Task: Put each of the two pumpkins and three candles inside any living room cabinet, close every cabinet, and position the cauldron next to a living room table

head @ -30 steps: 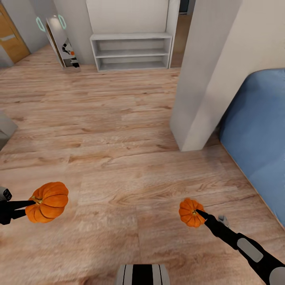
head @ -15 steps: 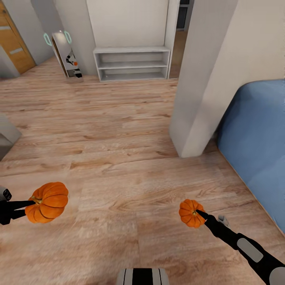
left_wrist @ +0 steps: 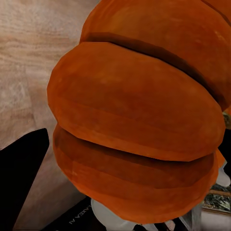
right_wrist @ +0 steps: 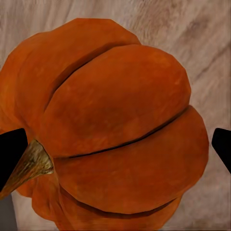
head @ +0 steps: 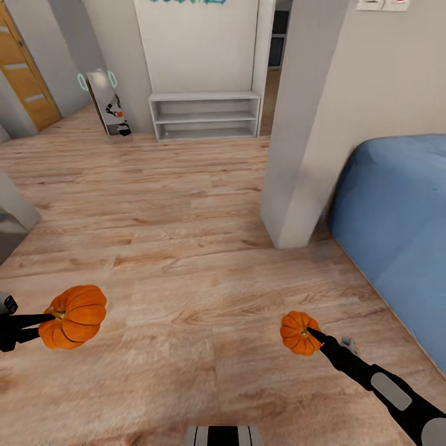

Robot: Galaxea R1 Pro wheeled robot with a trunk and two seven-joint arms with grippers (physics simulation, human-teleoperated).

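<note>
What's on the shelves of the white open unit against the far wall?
The white shelf unit looks bare on every level facing the camera; the far back corners are shadowed and too small to check.

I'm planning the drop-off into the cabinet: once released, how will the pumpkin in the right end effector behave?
The pumpkin held by the right end effector looks rounded and ribbed, so it would probably roll or rock unless set on its flatter base. Its hard-looking shell suggests it stays stiff. The grip seems to sit near the stem, so it may swing.

text: partly legible "…LAXEA AI" on black part, left wrist view | teal marks on far wall (head: 186,2) — cut off, unreadable
</note>
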